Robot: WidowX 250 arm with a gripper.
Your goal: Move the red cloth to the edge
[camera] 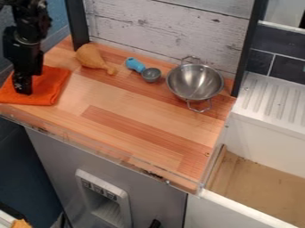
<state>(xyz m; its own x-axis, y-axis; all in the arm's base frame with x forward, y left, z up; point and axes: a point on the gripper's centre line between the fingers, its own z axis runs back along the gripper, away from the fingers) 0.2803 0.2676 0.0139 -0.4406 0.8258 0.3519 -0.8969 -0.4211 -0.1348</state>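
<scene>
A black two-finger robot gripper (pixel 23 91) hangs down from the upper left onto an orange-red cloth (pixel 51 87), which lies flat at the left end of a striped wooden countertop (pixel 134 106), by its front edge; whether the gripper is spread or pressed together cannot be told. Along the back of the counter, left to right, are a tan toy drumstick (pixel 90 56), a small grey cup with a light-blue handle (pixel 151 75), and a round silver metal bowl with two wire handles (pixel 195 82). To the right is a white sink with a ridged drainboard (pixel 275 100).
</scene>
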